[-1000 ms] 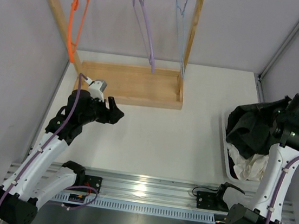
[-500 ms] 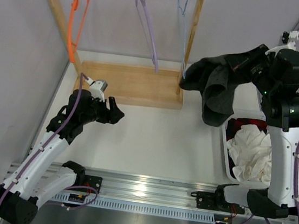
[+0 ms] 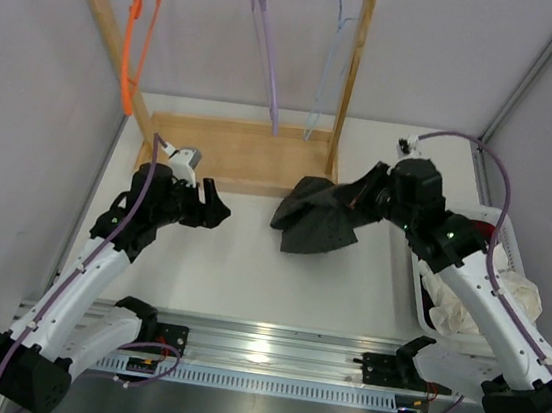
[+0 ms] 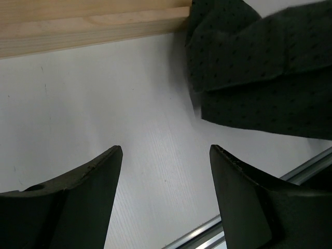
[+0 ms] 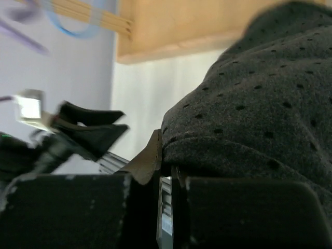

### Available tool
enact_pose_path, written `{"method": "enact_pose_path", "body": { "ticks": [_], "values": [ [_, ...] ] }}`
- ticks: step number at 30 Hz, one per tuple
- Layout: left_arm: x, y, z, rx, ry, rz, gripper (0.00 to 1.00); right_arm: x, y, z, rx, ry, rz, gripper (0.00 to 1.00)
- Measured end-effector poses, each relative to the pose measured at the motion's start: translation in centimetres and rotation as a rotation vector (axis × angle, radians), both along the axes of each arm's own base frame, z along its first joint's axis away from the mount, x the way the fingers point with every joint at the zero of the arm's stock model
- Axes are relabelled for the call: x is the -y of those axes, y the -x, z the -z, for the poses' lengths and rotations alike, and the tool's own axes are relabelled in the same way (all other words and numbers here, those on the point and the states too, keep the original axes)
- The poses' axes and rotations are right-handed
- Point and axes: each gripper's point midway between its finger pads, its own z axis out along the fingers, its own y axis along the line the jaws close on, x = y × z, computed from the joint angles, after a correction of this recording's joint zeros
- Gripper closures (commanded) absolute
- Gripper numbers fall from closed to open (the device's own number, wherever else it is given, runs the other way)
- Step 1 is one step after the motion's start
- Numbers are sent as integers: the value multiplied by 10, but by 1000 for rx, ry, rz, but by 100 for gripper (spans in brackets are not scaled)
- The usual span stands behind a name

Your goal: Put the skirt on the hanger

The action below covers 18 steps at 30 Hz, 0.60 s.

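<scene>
Right end effector is pinching 1 edge of the skirt, which is heaping on the desk near the hanger. Left end effector is hanging wide, empty. Risk: bunched fabric snagging the wire and knocking it off.

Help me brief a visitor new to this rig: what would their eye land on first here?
The dark dotted skirt stands out most, bunched mid-table by the base of the wooden rack, its edge in the right pincer. Behind it, an orange hanger, a purple hanger and the light-blue hanger dangle from its rail. The left pincer hovers open and empty nearby.
</scene>
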Motion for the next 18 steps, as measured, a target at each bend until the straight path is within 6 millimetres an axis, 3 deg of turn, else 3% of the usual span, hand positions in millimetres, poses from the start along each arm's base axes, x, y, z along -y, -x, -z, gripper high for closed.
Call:
{"method": "enact_pose_path", "body": {
  "ticks": [1,2,3,5,7,9,15,18],
  "values": [
    [0,-1,2,-9,0,-1,26,2,4,22,-38,21,5,76],
    [1,-1,5,-22,2,-1,26,6,8,44,-81,45,20,70],
    [3,-2,8,-39,8,1,26,11,11,63,-117,72,36,57],
    [9,-4,16,-78,29,7,27,24,16,95,-177,121,75,48],
    [17,-6,26,-120,62,5,27,37,20,115,-207,156,105,41],
    [34,-4,49,-194,85,26,27,53,22,131,-230,171,150,33],
    [63,5,118,-404,140,15,27,81,25,160,-284,218,222,28],
    [74,-3,132,-424,162,6,27,89,28,167,-299,253,239,28]
  ]
}}
